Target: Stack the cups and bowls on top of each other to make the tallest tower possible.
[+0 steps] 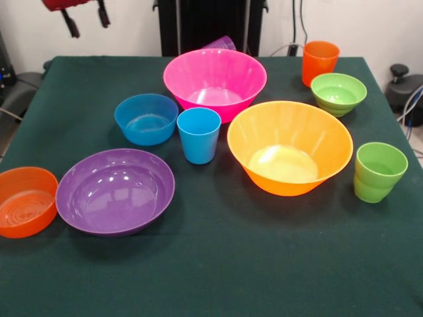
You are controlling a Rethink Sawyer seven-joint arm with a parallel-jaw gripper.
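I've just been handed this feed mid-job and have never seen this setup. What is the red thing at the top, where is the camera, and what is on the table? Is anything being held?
You have one picture, taken from across the table, facing the robot. The red and black shape at the top left edge is the arm's gripper, drawn back above the table; two dark fingers hang down with nothing between them, so nothing is held.

On the green cloth stand, all separate and upright:
- pink bowl, with a purple cup mostly hidden behind it
- yellow-orange bowl
- purple bowl
- small blue bowl, green bowl and orange bowl
- blue cup, orange cup and green cup

Nothing is stacked yet.
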